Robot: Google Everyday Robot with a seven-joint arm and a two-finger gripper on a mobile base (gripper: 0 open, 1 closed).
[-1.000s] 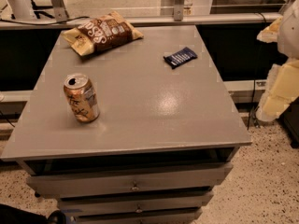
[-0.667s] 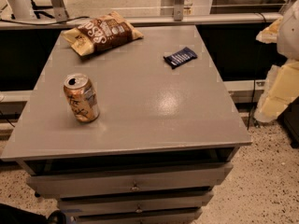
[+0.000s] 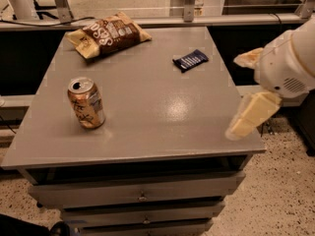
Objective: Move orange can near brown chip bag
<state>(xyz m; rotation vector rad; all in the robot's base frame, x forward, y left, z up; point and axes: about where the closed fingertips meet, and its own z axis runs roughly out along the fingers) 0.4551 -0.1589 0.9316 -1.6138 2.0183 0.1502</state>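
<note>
Orange can [image 3: 86,103] upright on the bench [image 3: 147,132], front-left area, pull-tab top facing up. Nothing touching it.

Brown chip bag [image 3: 108,34] lies flat at the back-left of the bench, near the far edge. Can and bag are well apart, with bare bench surface between them; the can sits in front of the bag and slightly left of it.

Small dark blue wrapped bar [image 3: 190,60] lies back-right, apart from both.

Gripper [image 3: 235,96] is over the right edge of the bench, well apart from the can. Its two cream fingers [image 3: 252,113] are spread wide, one higher and one lower, with nothing held between them.

Drawers [image 3: 142,195] stacked below the bench top, front side.
</note>
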